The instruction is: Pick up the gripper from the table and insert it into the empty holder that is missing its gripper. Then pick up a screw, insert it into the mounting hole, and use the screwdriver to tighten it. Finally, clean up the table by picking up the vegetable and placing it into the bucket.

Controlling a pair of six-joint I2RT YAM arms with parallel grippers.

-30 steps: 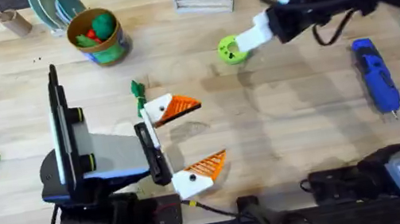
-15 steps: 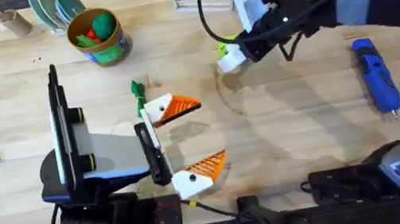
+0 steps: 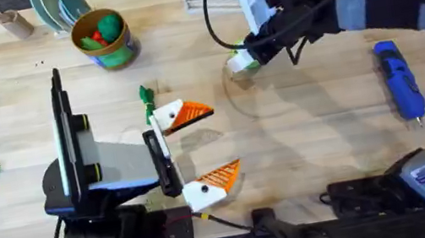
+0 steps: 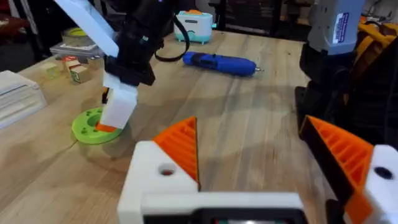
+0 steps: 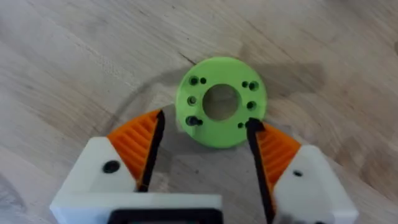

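Vegetable [image 3: 146,98]: centre-left of the overhead view, on the worktop [image 3: 310,138], not yet in the bucket [image 3: 103,38].
Screwdriver [image 3: 400,89]: right side, untouched.
Right pincer [image 5: 202,140]: open around the green disc [image 5: 221,101].
Left pincer [image 3: 200,151]: open, empty.

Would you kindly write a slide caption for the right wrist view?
Right claw, open, poised over the lime-green disc on the wooden table.

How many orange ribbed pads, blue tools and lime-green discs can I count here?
Orange ribbed pads: 4 (two on the left gripper, two on the right gripper)
Blue screwdriver: 1
Lime-green disc: 1
Total: 6
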